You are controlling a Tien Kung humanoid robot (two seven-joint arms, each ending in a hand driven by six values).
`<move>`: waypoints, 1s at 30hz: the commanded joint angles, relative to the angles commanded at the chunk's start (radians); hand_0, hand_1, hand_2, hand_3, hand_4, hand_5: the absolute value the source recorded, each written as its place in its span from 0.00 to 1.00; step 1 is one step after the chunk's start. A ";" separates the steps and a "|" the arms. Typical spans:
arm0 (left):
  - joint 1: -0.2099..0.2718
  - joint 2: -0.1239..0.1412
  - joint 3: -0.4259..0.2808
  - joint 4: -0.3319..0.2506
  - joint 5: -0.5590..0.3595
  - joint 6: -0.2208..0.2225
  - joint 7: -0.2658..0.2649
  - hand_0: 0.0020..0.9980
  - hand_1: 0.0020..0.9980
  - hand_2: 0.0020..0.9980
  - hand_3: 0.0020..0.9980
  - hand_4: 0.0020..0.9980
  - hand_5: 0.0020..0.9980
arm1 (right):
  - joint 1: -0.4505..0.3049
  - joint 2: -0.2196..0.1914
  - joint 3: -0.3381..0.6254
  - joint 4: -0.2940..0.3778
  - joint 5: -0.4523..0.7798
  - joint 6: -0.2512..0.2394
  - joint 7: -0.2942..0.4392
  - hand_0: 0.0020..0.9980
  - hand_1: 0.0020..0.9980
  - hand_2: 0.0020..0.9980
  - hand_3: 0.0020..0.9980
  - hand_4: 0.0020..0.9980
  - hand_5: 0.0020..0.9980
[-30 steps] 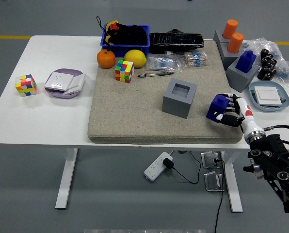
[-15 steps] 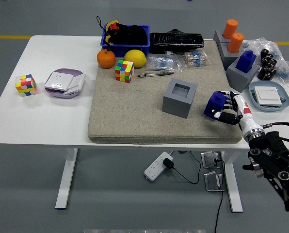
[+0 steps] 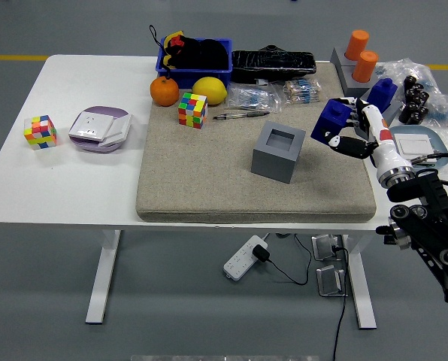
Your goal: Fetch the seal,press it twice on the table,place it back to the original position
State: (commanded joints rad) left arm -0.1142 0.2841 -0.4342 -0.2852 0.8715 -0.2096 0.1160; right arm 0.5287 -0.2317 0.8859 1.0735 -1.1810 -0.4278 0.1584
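Right of the grey holder block [image 3: 279,152], the right hand [image 3: 353,131] grips the blue seal [image 3: 333,118] raised above the mat [image 3: 246,173]; carry it level, seat squarely into the block's recess.

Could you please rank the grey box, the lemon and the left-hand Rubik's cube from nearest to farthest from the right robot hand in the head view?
From the right robot hand, which holds the blue seal:
1. Grey box, just left of it on the mat.
2. Lemon, far side of the mat.
3. Rubik's cube, at the table's left end.
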 joint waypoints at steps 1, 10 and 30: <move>0.000 0.000 0.000 0.000 0.000 0.000 0.000 0.83 0.79 0.76 0.82 0.74 0.34 | 0.004 0.001 -0.003 0.004 -0.002 0.001 -0.002 0.51 0.38 0.39 0.39 0.65 0.00; -0.001 -0.001 0.002 -0.001 -0.001 -0.002 0.000 0.83 0.80 0.76 0.82 0.74 0.34 | 0.051 0.039 -0.060 -0.026 0.015 0.011 -0.004 0.51 0.38 0.39 0.40 0.65 0.00; -0.009 -0.003 0.012 0.001 -0.004 -0.003 0.002 0.83 0.79 0.76 0.82 0.74 0.34 | 0.138 0.109 -0.154 -0.152 0.082 0.020 0.017 0.51 0.38 0.39 0.40 0.65 0.00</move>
State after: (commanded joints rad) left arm -0.1229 0.2810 -0.4222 -0.2840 0.8673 -0.2124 0.1180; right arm 0.6670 -0.1230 0.7316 0.9211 -1.0986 -0.4078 0.1759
